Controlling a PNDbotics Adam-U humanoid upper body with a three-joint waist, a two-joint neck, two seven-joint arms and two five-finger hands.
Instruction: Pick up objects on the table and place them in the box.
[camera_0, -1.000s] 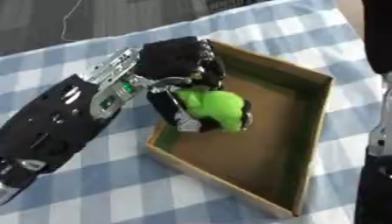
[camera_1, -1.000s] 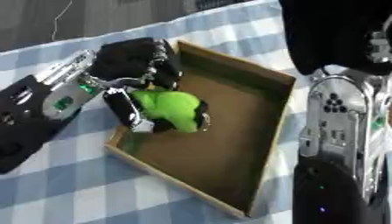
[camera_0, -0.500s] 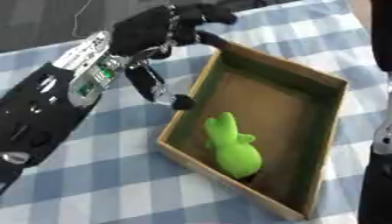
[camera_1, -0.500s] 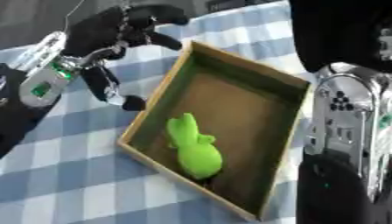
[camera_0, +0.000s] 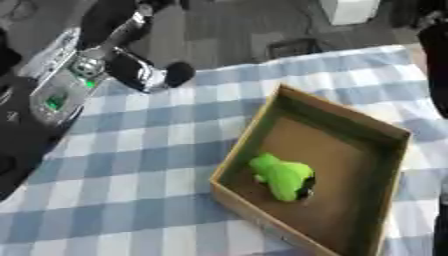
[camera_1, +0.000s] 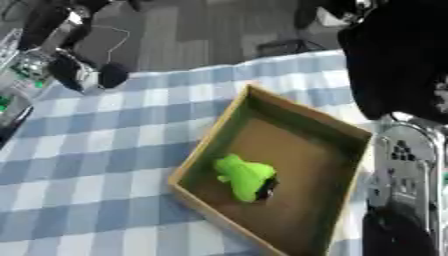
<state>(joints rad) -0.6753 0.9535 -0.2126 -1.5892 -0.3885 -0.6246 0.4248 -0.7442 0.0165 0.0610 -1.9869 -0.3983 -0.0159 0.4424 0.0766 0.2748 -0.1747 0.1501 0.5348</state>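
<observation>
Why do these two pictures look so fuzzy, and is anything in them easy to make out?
Left eye view: everything is softly blurred, the left hand most, though the green toy in the box reads clearly. Right eye view: the same blur, and the dark right arm is a shapeless mass.

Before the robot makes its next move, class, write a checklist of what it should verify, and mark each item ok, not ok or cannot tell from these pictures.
1. Green toy is inside the cardboard box: ok, it lies on the box floor.
2. Left hand is clear of the box: ok, it is up near the table's far left edge.
3. Left hand holds nothing: cannot tell, its fingers are too blurred to read.
4. Box sits fully on the checked tablecloth: ok.
5. More objects wait on the cloth: not ok, none shows in either view.
6. Right hand is ready: cannot tell, only the right arm shows.
</observation>
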